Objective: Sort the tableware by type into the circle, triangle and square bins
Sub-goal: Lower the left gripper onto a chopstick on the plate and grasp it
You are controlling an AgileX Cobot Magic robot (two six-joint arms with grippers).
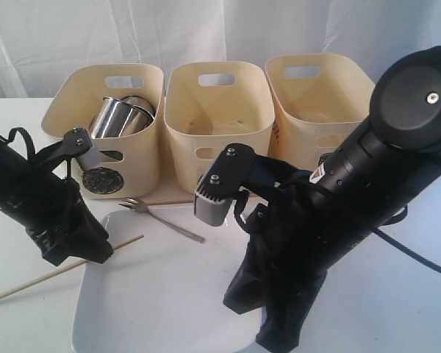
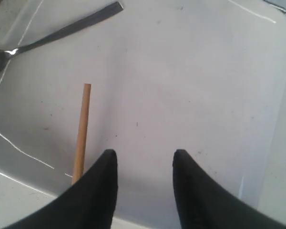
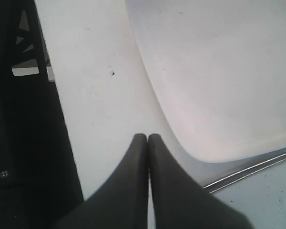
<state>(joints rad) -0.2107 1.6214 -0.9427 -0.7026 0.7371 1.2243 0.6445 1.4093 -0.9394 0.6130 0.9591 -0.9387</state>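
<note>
**Item 1, my left claw (image 2: 144, 155):** I am holding it open over the large white square plate (image 2: 195, 90), jaws well apart and gripping nothing.

**Item 2, wooden chopstick (image 2: 82, 129):** It is lying just beside one finger, outside the gap rather than between the jaws. In the exterior view its long axis is running from eight o'clock to two o'clock. One end is out on the table and the other is resting on the plate. I am judging that the pickup turns on this: a small sideways shift to straddle the stick, jaws set across its axis.

**Item 3, left arm:** I am slanting it down from nine o'clock, wrist low, claw pointing at the plate.

**Item 4, my right claw (image 3: 148, 137):** I am holding it pressed shut and empty beside the plate's rim, farther from the chopstick than the left.

**Item 5, small fork (image 1: 162, 218):** It is lying at one o'clock from the left claw, at the plate's far rim.

**Item 6, circle bin (image 1: 141, 143):** It is standing at twelve o'clock with the steel mugs (image 1: 119, 118) inside.
</note>
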